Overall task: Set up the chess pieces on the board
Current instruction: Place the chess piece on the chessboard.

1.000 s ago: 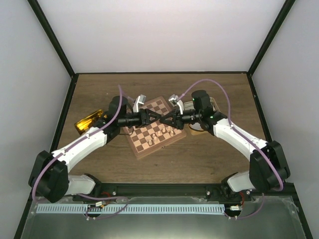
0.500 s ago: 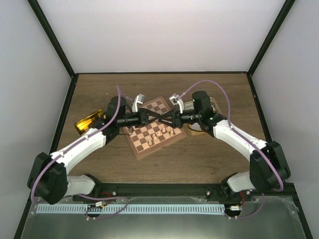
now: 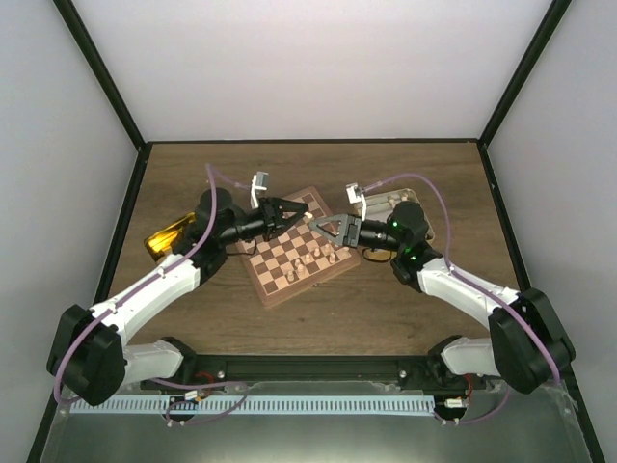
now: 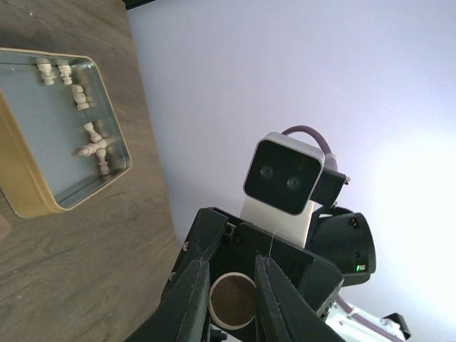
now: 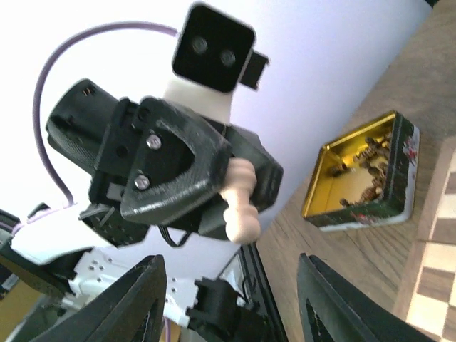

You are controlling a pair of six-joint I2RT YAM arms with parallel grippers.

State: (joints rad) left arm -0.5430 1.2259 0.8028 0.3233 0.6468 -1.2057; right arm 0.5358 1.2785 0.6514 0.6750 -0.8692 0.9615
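A dark wood-grain tabletop (image 3: 386, 299) carries a square wooden chessboard with a reddish-brown rim (image 3: 273, 294), set at an angle near its middle. A gold rectangular metal tin (image 3: 170, 237) lies to its left. A grey-lined rectangular metal tin (image 4: 43, 142) lies to its right.

Looks like matt brown wood grain, faintly streaked, across the table (image 3: 386, 309). Smooth wood with a low sheen on the board (image 3: 275, 275): dark and tan checks inside a reddish rim. Matt black plastic on the left gripper (image 5: 231, 187), dotted with two bright metal screws. Clamped in it, a pale pawn (image 5: 241, 203) of smooth turned wood, softly satin. Shines glossy gold inside the green-printed tin (image 5: 363, 216). Dull grey metal inside the gold-walled tin (image 4: 25, 199). Glossy white plastic over the arm shells (image 3: 159, 280), and smooth purple sheathing on the cable (image 5: 107, 27).
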